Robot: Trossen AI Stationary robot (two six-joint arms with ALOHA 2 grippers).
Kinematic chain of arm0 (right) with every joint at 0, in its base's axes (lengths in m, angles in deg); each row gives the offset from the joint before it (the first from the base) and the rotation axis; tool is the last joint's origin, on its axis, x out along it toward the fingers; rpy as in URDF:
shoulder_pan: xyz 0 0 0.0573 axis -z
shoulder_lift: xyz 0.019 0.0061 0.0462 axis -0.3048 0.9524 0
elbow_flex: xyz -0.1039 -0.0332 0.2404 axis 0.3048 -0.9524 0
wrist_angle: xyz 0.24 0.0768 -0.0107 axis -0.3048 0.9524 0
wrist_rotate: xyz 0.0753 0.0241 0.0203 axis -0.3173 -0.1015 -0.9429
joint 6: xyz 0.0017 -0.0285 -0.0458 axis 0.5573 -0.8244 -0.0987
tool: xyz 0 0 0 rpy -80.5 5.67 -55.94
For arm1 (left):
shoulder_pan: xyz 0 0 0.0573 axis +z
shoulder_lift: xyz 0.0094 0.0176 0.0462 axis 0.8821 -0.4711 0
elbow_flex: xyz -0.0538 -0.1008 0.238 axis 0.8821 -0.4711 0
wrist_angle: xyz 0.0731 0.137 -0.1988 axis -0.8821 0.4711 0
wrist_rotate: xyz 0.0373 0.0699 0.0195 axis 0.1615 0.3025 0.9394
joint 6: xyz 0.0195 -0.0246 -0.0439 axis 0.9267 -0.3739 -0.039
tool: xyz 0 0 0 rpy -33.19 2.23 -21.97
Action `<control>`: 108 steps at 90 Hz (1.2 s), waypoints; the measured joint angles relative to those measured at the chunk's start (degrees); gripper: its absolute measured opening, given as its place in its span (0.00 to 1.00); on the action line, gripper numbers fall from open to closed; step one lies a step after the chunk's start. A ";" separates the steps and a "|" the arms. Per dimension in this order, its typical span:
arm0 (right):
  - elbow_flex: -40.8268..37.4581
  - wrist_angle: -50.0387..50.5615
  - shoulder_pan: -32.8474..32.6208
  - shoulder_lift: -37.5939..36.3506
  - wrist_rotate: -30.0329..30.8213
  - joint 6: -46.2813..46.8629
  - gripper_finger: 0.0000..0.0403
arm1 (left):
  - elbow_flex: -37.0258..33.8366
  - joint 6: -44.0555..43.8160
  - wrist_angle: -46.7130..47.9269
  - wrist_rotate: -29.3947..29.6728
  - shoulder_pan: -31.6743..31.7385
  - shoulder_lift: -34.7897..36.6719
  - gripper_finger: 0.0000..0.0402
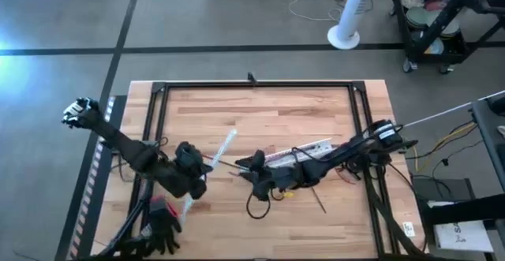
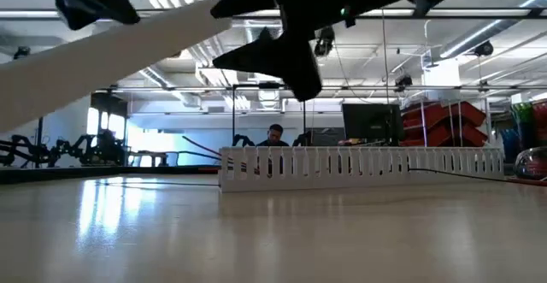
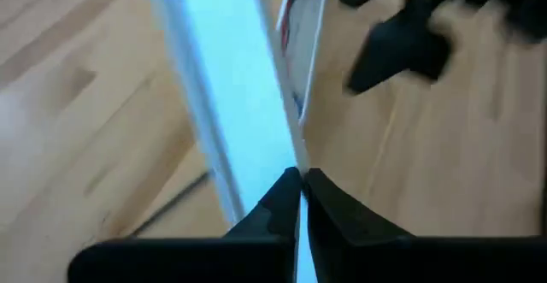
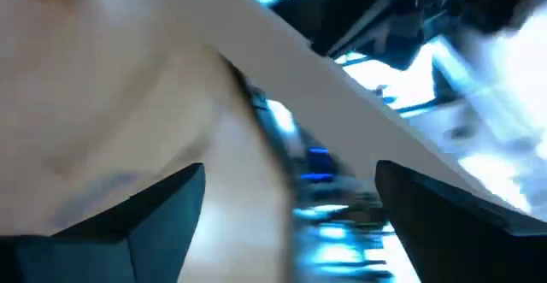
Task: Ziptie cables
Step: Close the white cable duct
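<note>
Left gripper (image 1: 207, 169), seen from above, sits over the front left part of the wooden table (image 1: 268, 111), closed on a long white flat strip (image 1: 223, 147) that slants up and away from it toward the table's middle, with its other end trailing down past the arm. Facing it, the right gripper (image 1: 243, 165) reaches in from the right side near the table's centre, its fingers spread and holding nothing. Behind that arm, a slotted white cable duct (image 1: 304, 151) lies on the boards, and the cables (image 1: 304, 188), a thin dark and pinkish bundle, appear to run through it, with their ends sticking out of its left end, though the arm's own wiring makes them hard to separate. In the low view the strip (image 2: 102, 56) crosses the upper left as a pale raised bar, a dark gripper hangs beside it at top centre, and the duct (image 2: 359, 168) stands on the tabletop beyond. A person's head shows behind it. The left wrist view shows the two dark fingers (image 3: 265, 210) pressed together with the strip (image 3: 226, 86) pinched between their tips. The right wrist view shows that arm's fingers (image 4: 162, 202) well apart, the white strip (image 4: 342, 103) passing across ahead of them without touching.
</note>
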 joint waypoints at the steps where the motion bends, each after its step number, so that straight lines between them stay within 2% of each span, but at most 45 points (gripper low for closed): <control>1: 0.00 -0.76 0.07 0.24 0.27 -1.68 0.82 | -0.10 0.56 -0.60 0.02 0.16 0.29 0.00; 14: 0.86 -10.03 1.76 3.65 2.32 -20.78 0.82 | -0.49 7.14 -5.40 -0.54 2.17 3.23 0.00; 26: 2.99 -14.18 3.21 5.79 5.28 -30.47 0.82 | -0.53 10.18 -5.10 -0.74 4.03 4.17 0.00; 38: 3.64 -14.13 4.21 6.48 6.96 -29.36 0.82 | -0.68 11.41 -3.18 -0.43 4.84 3.32 0.00; 47: 3.67 -14.17 4.42 6.23 7.32 -25.93 0.82 | -1.38 11.49 -0.54 2.67 5.01 1.77 0.00; 56: 3.67 -10.68 4.38 5.38 6.40 -14.46 0.82 | -3.16 6.94 2.70 3.81 6.18 0.44 0.01; 62: 3.98 0.62 4.84 3.12 0.07 -0.45 0.82 | -5.67 5.20 2.83 3.13 6.46 0.08 0.05; 72: 9.73 21.59 7.50 1.04 -18.50 26.68 0.82 | -10.08 0.13 2.00 1.09 6.32 0.08 0.14; 81: 17.17 33.70 12.53 2.08 -32.18 42.14 0.80 | -14.78 -4.73 2.27 -2.48 6.37 0.44 0.26; 92: 24.98 39.39 18.50 6.30 -40.92 51.11 0.78 | -21.20 -8.62 0.90 -8.12 6.37 0.67 0.42; 99: 29.77 41.91 20.74 10.25 -46.35 51.71 0.77 | -25.24 -8.69 -3.25 -11.98 6.26 0.67 0.52; 108: 36.53 45.61 21.93 16.13 -50.38 51.53 0.77 | -29.06 -6.00 -8.61 -15.35 6.11 0.56 0.63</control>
